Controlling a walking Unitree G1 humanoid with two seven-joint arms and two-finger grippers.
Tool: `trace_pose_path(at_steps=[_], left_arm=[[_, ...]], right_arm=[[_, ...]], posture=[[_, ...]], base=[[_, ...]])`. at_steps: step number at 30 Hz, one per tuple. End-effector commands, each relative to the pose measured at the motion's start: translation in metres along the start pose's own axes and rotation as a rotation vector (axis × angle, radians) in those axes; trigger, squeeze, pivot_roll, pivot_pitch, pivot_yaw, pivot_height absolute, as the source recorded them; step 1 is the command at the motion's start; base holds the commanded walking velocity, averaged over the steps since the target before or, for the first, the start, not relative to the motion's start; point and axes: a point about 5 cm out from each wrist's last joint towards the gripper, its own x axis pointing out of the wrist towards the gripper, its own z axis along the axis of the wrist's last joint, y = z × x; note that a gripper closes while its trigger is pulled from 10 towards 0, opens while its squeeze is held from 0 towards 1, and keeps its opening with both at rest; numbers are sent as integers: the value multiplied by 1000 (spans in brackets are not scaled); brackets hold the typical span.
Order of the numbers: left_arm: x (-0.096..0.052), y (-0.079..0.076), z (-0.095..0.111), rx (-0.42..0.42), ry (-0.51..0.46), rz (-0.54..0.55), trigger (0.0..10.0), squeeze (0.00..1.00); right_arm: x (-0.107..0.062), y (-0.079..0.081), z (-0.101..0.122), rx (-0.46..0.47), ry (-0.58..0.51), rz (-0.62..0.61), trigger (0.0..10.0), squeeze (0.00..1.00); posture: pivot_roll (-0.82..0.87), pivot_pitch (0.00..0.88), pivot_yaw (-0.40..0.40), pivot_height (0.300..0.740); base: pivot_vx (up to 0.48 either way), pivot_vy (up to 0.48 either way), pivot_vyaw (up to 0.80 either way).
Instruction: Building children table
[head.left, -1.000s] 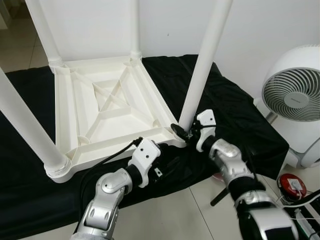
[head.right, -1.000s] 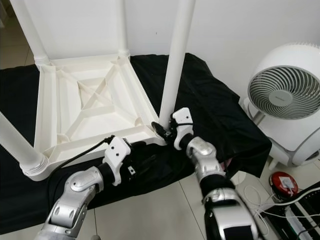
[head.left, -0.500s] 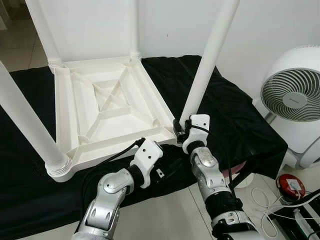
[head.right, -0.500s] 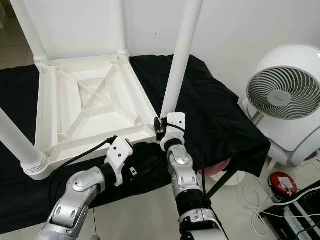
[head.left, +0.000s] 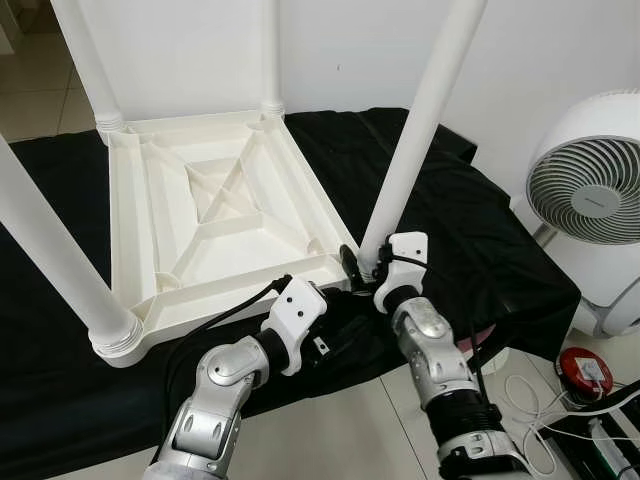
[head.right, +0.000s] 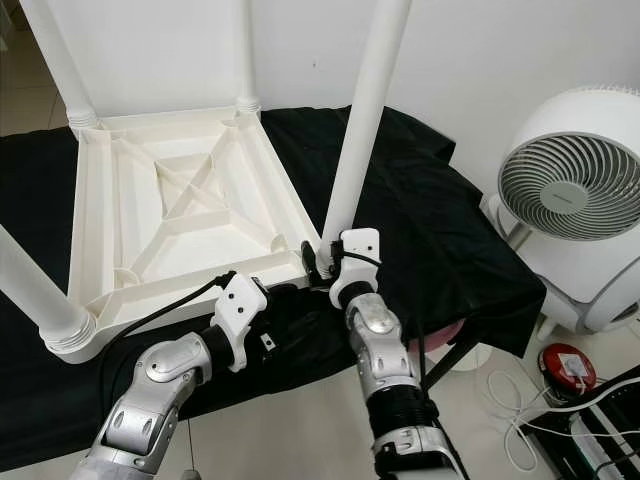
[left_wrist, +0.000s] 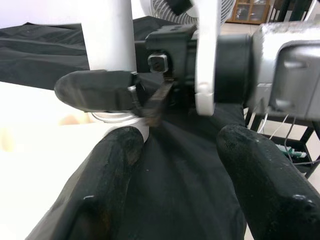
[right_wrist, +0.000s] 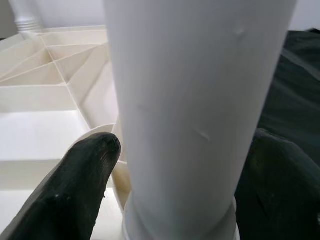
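Observation:
A white plastic children's table (head.left: 121, 230) lies upside down on a black cloth (head.left: 470, 230). Three legs stand in its other corners. At the near right corner, the fourth leg (head.left: 415, 130) rises leaning to the right. My right gripper (head.left: 362, 263) is at this leg's base, open around it; the right wrist view shows a black finger (right_wrist: 75, 185) on each side of the white leg (right_wrist: 200, 100). My left gripper (left_wrist: 180, 145) is open just in front of that corner, low over the cloth, with nothing between its fingers (left_wrist: 115, 165).
A white round fan (head.left: 590, 190) stands on the floor at the right. A red device (head.left: 583, 370) and cables lie on the tiles near it. The near left leg (head.left: 50, 240) leans out over the cloth. A white wall is behind the table.
My right forearm has swung in closer to the table corner. The leg between its fingers has tipped further to the right at the top. The left arm has held still.

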Motion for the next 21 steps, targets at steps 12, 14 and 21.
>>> trace_pose_path(at_steps=[12,14,21], left_arm=[[1,8,4,6,-2,109,10000,0],[0,8,5,6,-4,113,10000,0],[-2,7,4,3,-2,121,10000,0]], right_arm=[[8,-29,10,-203,87,419,10000,0],[11,-31,8,-215,124,457,10000,0],[15,-26,3,-242,163,537,2510,0]], posture=[[13,0,-50,740],[18,0,-49,740],[20,0,-50,740]], base=[[0,0,0],[0,0,0],[0,0,0]])
